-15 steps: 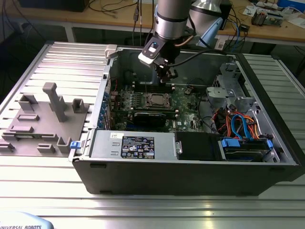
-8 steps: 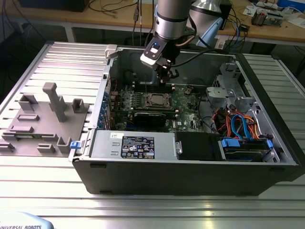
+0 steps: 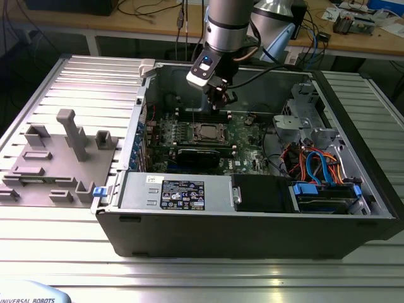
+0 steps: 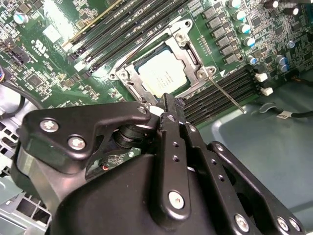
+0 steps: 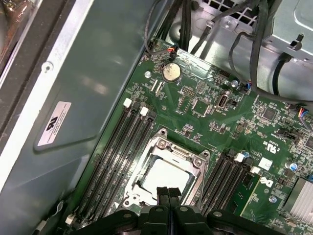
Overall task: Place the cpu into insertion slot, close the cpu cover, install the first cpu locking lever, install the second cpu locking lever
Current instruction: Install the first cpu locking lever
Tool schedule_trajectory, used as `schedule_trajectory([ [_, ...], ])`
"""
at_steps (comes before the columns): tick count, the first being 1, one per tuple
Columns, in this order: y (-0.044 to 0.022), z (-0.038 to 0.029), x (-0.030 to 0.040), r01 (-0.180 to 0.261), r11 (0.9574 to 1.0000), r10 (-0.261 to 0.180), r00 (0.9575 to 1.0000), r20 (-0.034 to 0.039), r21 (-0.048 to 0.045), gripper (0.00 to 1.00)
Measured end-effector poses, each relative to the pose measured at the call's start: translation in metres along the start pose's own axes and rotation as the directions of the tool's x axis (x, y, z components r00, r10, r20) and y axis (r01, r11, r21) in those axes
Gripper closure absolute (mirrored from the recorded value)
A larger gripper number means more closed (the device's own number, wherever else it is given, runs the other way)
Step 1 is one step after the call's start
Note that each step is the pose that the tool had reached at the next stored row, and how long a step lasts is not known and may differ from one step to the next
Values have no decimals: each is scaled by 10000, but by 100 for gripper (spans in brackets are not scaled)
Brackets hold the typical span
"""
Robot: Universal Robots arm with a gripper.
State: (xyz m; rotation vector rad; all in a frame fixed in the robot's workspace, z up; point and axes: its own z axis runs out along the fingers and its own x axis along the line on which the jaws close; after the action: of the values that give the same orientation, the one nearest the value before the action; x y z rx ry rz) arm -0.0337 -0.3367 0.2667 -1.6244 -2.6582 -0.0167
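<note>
End effector (image 5: 167,190) (pinched) over cpu cover (image 5: 180,152) edge.

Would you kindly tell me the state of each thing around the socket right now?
cpu cover: down, closed.
cpu: seated flat beneath it.
locking lever: sticking out, seemingly unlatched.
gripper: shut, holding nothing.
computer case: side open.

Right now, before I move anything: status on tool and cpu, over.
Tool shut, at edge of cpu cover. Cpu seated, cover down around it. One thin lever sticks out sideways beside it.
</note>
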Motion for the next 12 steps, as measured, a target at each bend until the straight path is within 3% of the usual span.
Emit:
schedule_trajectory([
  [4,0,0,0,727,9973,-727,9974,3,20,89],
  [11,0,0,0,1849,9827,-1849,9828,4,52,89],
  [12,0,0,0,2029,9792,-2029,9792,4,58,89],
])
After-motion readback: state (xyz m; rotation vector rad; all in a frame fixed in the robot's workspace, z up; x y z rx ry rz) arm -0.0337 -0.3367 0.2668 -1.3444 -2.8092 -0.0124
